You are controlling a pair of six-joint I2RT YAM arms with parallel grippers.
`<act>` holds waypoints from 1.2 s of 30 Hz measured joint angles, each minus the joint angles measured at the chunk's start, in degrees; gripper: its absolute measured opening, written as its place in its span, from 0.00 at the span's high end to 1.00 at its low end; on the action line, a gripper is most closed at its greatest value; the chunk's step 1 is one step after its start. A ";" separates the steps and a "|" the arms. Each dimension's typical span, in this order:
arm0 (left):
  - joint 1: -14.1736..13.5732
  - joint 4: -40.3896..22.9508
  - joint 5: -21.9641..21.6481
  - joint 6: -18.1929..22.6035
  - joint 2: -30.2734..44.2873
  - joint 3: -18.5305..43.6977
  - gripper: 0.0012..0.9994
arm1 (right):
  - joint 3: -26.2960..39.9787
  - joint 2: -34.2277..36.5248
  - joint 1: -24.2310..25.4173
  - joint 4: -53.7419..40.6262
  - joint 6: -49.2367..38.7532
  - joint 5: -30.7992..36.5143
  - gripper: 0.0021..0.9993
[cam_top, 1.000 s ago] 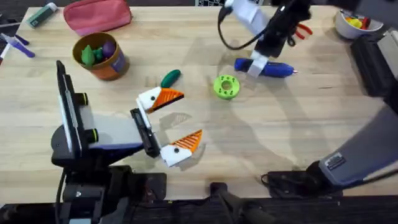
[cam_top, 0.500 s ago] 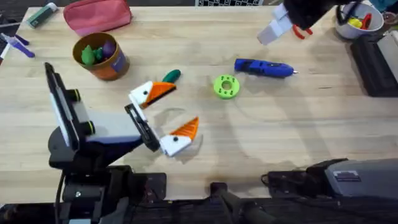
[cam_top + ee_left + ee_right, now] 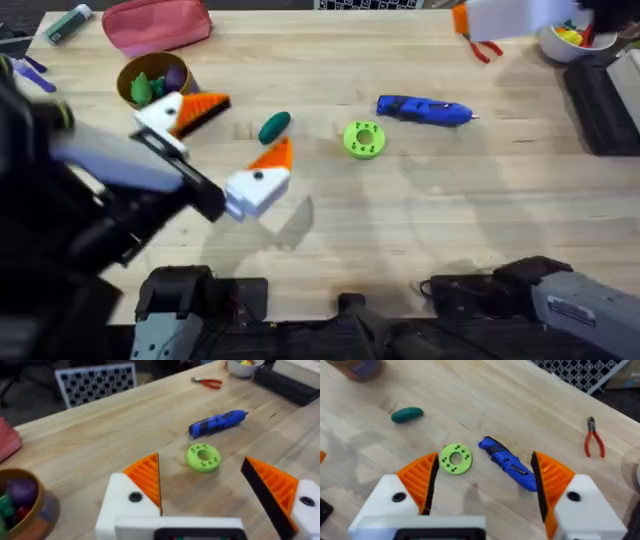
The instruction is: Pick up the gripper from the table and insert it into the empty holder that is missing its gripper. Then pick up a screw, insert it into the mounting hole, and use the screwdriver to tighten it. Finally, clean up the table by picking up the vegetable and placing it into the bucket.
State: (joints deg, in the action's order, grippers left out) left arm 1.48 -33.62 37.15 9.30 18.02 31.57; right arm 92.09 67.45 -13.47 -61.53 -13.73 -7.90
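Both grippers spread, empty; vegetable on worktop likely light, smooth, slippery — pinch across its middle.

A pale wooden surface under even light; beyond its far edge stands a black-and-white checkered board above dark floor.

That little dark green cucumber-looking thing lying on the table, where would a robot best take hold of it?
Probably across the middle of the vegetable, coming straight down from above. It lies flat on the table, a smooth oblong slanting from lower left to upper right as seen from overhead, so fingers closing on its two long sides meet the narrowest span. The left end effector, open, is nearest; I'd turn it so the fingers straddle the width, not the length.
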 joint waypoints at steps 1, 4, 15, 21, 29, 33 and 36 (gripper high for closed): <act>0.00 -1.89 -1.13 0.83 2.18 2.31 0.00 | -1.00 -1.46 0.00 0.20 0.26 -0.37 0.01; 0.00 -7.37 -3.80 3.35 8.93 8.76 0.00 | -6.04 -5.99 0.00 1.13 1.43 -1.13 0.01; 0.00 -16.38 -8.82 8.60 28.15 20.05 0.00 | -31.99 -24.53 0.03 8.60 9.38 -1.57 0.01; 0.00 -15.00 -10.06 10.00 34.37 22.08 0.00 | -39.87 -31.32 0.57 8.56 11.58 -0.41 0.01; -2.23 -17.26 -17.23 12.14 41.47 24.93 0.01 | -42.13 -31.83 0.63 8.79 12.27 0.12 0.01; -8.21 -20.19 -25.33 12.79 50.26 29.76 0.01 | -42.13 -31.83 0.63 8.78 12.28 0.15 0.01; -12.38 -20.63 -30.04 12.98 57.57 32.86 0.01 | -42.13 -31.83 0.63 8.78 12.27 0.15 0.01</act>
State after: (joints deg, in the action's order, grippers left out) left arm -10.90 -54.24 7.11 22.28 75.59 64.43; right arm 49.95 35.62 -12.84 -52.75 -1.45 -7.75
